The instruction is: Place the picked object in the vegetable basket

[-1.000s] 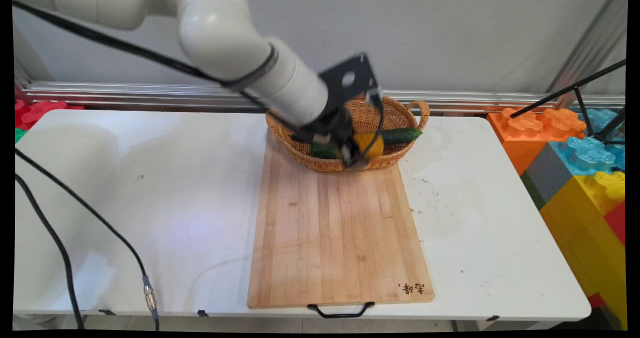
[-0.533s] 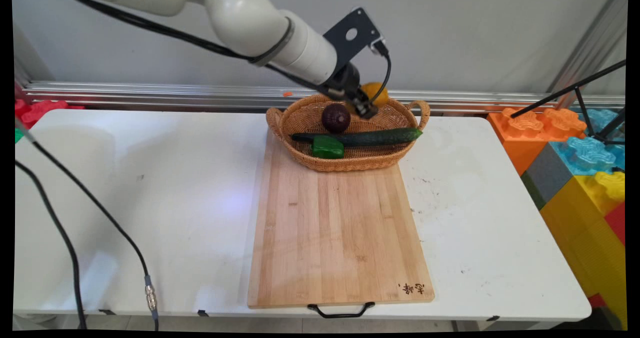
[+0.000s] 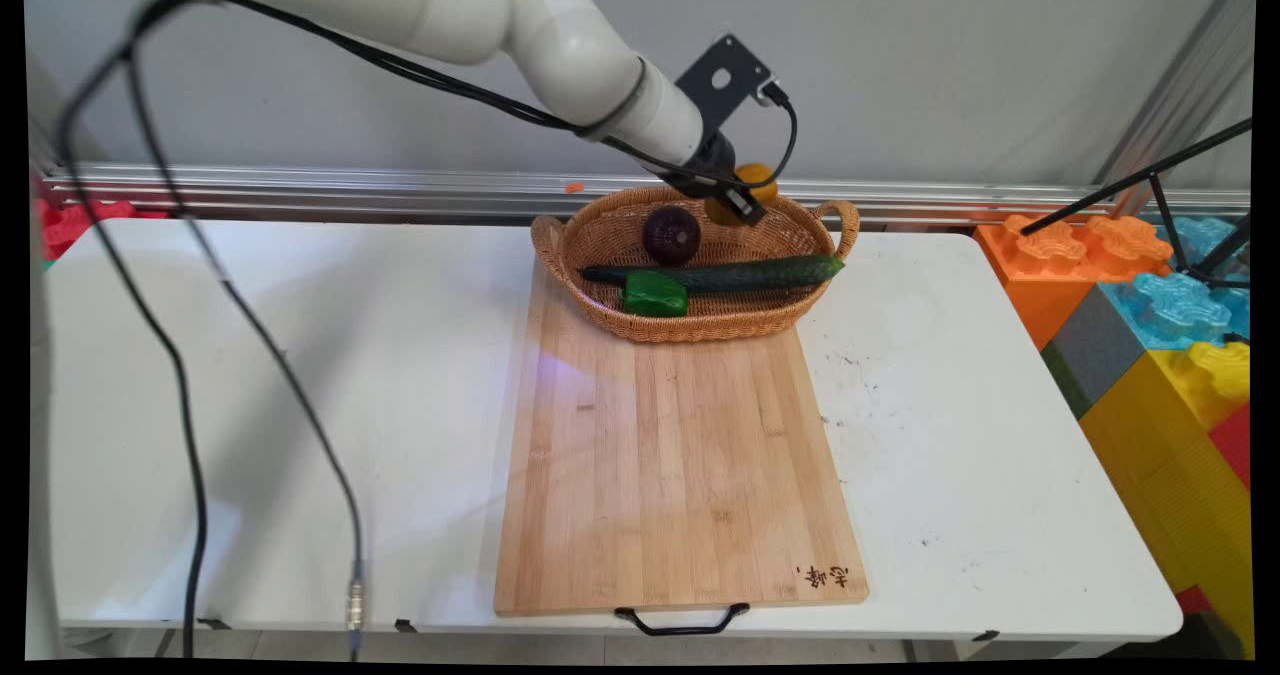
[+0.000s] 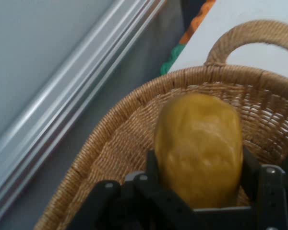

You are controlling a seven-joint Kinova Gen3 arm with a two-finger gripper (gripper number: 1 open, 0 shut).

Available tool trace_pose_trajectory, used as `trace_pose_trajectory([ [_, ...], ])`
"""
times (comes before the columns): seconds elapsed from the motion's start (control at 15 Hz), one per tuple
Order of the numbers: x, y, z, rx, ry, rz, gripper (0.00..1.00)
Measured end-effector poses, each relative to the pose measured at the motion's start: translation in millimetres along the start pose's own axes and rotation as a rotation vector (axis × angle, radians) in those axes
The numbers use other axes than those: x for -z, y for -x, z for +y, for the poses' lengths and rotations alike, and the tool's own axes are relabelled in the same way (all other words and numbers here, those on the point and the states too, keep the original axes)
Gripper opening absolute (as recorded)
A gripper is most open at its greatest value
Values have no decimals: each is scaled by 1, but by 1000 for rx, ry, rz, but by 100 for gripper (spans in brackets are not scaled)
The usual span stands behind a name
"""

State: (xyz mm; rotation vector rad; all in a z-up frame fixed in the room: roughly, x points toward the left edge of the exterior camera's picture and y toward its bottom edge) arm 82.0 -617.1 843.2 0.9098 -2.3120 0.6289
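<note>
My gripper (image 3: 738, 201) is shut on a yellow-orange fruit (image 3: 752, 183) and holds it in the air over the back of a wicker basket (image 3: 700, 327). In the hand view the fruit (image 4: 199, 148) sits between the black fingers (image 4: 269, 191), with the basket's woven wall (image 4: 120, 134) and handle (image 4: 249, 38) behind it. Inside the basket lie a dark purple round fruit (image 3: 671, 235), a long cucumber (image 3: 740, 274) and a green pepper (image 3: 655, 294).
A wooden cutting board (image 3: 675, 465) with a black handle lies on the white table (image 3: 300, 375), its far end under the basket. Large coloured blocks (image 3: 1150, 295) stand to the right. Black cables (image 3: 180, 355) hang at the left. A metal rail (image 3: 300, 190) runs along the wall.
The gripper has moved down and across toward the back of the basket with the yellow fruit, uncovering the purple fruit, cucumber and pepper. The hanging cables have swung.
</note>
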Motion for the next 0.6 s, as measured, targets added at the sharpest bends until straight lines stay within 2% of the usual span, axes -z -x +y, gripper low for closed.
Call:
trace_pose_trajectory([
  [0.13, -27, 1, -5, 46, 14, -21, 0],
  [0.4, -57, -1, -8, 91, 38, -39, 0],
  [0.47, -64, -2, -7, 100, 44, -44, 100],
  [0.6, -72, -6, -5, 112, 56, -51, 100],
])
